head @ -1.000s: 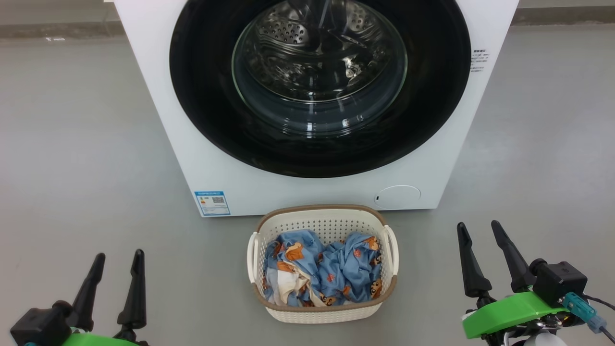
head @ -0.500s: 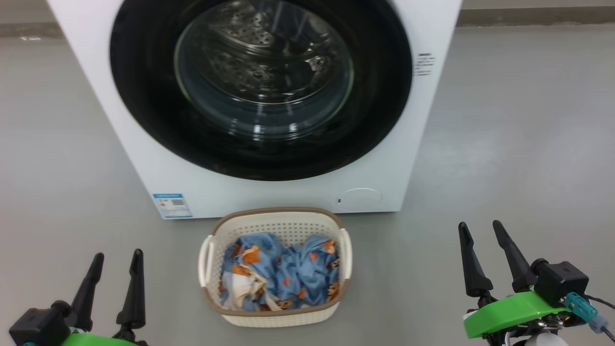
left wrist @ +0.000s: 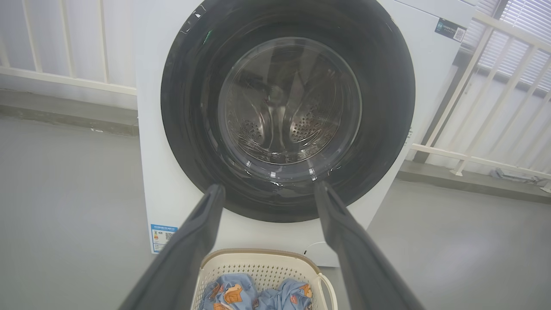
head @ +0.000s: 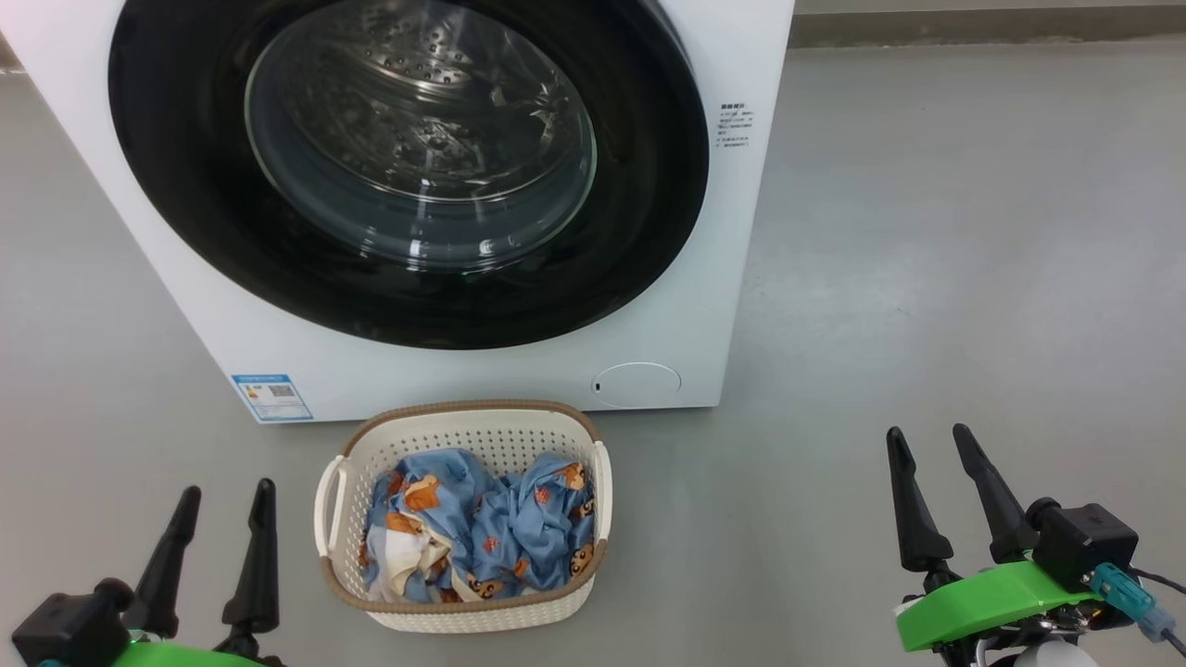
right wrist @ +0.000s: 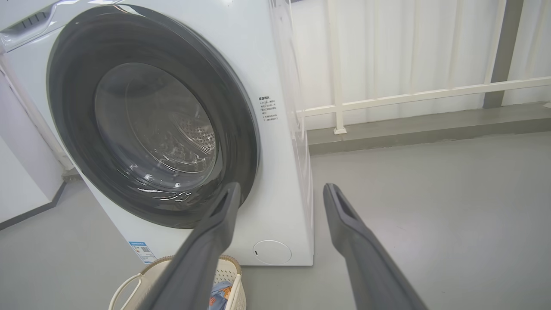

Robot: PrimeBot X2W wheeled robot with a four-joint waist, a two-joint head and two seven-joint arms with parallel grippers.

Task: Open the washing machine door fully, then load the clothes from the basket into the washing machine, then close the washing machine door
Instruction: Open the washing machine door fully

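Bright, even light, with only faint, soft shadows on the floor. White glints streak the washing machine door. My wrist views bow at the edges, and my left gripper looks blurred up close.

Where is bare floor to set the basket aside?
Widest: the floor right of the washing machine, ahead of the right claw. A narrower strip left of the basket, ahead of the left claw. Crowded: the basket sits close before the closed door.
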